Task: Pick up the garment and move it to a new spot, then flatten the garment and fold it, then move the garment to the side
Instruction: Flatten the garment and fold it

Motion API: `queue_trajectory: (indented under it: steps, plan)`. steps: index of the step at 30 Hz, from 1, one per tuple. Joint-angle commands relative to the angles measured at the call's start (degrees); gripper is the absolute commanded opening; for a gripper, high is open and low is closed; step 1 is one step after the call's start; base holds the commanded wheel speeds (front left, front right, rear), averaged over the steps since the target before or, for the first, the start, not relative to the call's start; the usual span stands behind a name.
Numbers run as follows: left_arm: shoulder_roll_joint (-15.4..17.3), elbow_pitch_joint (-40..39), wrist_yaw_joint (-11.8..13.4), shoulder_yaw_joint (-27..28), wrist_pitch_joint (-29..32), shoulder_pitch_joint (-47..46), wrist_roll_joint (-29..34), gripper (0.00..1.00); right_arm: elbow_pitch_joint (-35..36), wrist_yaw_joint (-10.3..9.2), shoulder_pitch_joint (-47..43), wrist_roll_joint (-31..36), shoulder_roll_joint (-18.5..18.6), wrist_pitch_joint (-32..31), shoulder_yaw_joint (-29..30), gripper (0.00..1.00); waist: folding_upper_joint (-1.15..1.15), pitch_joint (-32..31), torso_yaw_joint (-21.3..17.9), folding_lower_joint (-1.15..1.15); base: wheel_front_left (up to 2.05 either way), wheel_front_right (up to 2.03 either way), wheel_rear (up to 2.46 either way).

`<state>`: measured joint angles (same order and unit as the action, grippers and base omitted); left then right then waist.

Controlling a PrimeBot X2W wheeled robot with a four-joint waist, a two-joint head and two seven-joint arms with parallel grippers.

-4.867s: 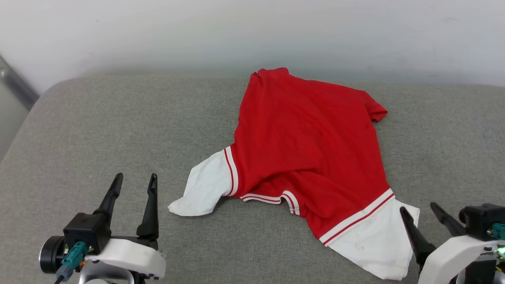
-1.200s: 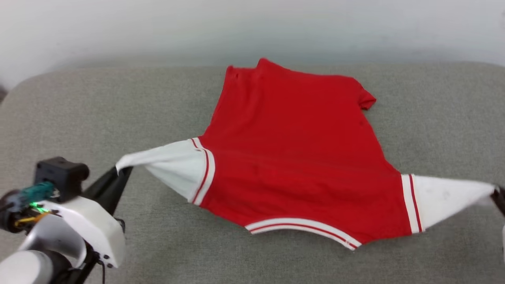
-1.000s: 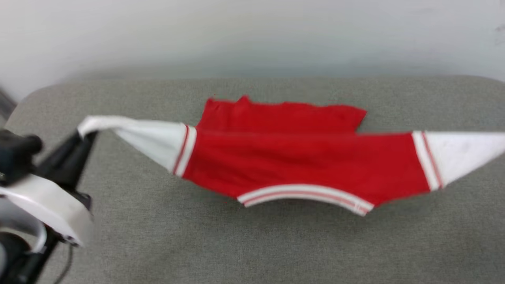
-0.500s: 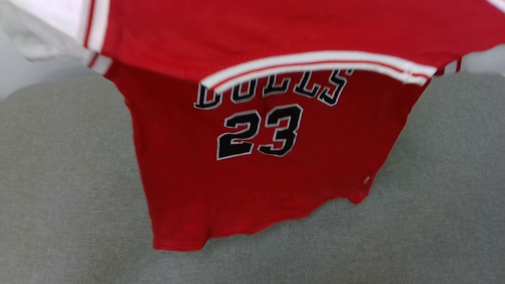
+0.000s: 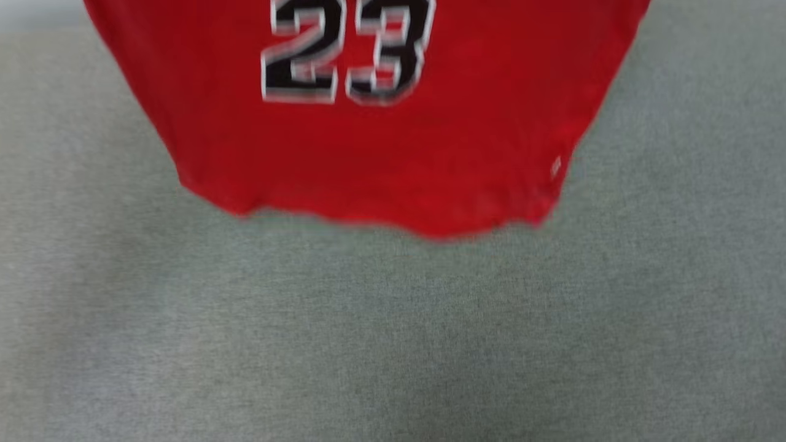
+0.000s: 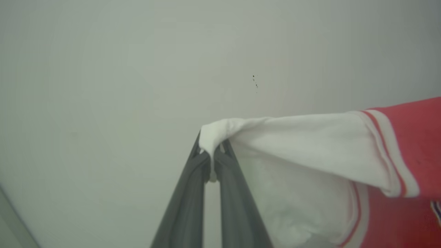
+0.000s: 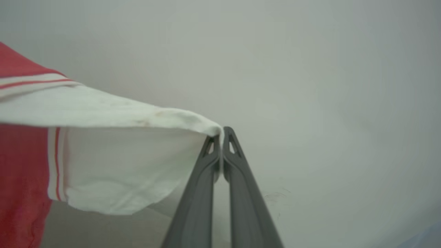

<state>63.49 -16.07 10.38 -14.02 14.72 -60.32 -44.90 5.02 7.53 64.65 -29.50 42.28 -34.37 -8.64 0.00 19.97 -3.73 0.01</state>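
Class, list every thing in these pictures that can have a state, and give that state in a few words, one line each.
garment: hanging spread between the two grippers, the side with the number 23 towards the head camera, blurred there.
left gripper: shut on the garment, pinching the end of a white sleeve.
right gripper: shut on the garment, pinching the end of the other white sleeve.

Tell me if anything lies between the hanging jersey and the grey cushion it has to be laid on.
Nothing visible does. The garment hangs with the left claw and the right claw each shut on one of its white sleeves, and the grey cushion below its hem shows no object.
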Motion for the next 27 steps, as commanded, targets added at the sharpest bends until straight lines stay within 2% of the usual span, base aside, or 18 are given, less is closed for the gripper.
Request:
queue_trajectory:
  steps: [1, 5, 10, 16, 21, 27]
  plan:
    - [-0.85, 1.40, -0.63, -0.73, 0.29, -2.51, 1.02, 0.00, -1.54, -0.08, 1.68, 0.62, -0.50, 0.69, -0.85, 0.00, 0.00, 3.95, -1.24, -0.01, 0.00, 0.00, 0.00]
    - [-6.62, 9.72, -4.11, -5.02, 0.04, -15.23, 4.80, 0.00, -8.32, -0.09, 9.37, 3.08, -1.09, 3.86, -4.60, 0.00, 0.00, 7.97, -1.55, -0.01, 0.00, 0.00, 0.00]
    - [-13.40, 20.21, -7.69, -9.21, -0.89, -29.86, 9.50, 0.00, -16.33, -0.07, 19.19, 4.96, -3.89, 5.96, -6.88, 0.00, 0.00, 13.04, -1.69, -0.01, 0.00, 0.00, 0.00]
    - [-20.06, 32.18, -9.29, -11.13, -4.98, -42.67, 13.14, 0.00, -24.21, -0.07, 29.77, 9.98, -6.03, 10.48, -8.67, 0.00, 0.00, 17.79, -1.28, -0.01, 0.00, 0.00, 0.00]
    - [-24.56, 39.96, -10.69, -13.04, -8.53, -46.09, 14.05, 0.00, -31.09, -0.08, 33.29, 13.05, -8.19, 15.61, -9.35, 0.00, 0.00, 20.06, -0.14, -0.01, 0.00, 0.00, 0.00]
    - [-28.27, 45.88, -11.36, -14.66, -13.11, -40.19, 12.77, 0.00, -36.52, -0.08, 28.00, 12.76, -11.31, 20.45, -9.75, 0.00, 0.00, 19.72, 1.22, -0.01, 0.00, 0.00, 0.00]
